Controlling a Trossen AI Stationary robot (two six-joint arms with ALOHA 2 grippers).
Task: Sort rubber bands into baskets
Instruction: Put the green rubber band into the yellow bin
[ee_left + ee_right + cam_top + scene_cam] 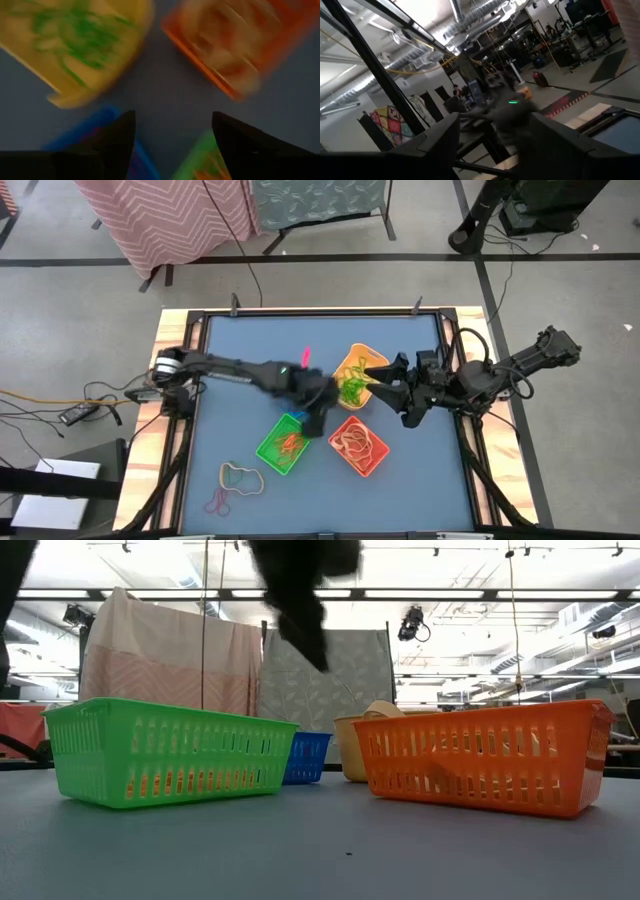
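Four baskets stand close together mid-table: yellow with green rubber bands, orange with pale bands, green with orange bands, and blue, mostly hidden under my left arm in the high view. My left gripper hangs open above the gap between the baskets, with nothing between its fingers. My right gripper is open and raised by the yellow basket's right side, facing the room. Loose rubber bands lie flat on the mat at the near left.
A pink tag is fixed to my left arm near the wrist. Loose bands lie near the front left corner. The wooden table frame borders the mat. In the low view the baskets stand in a row, green leftmost, orange rightmost.
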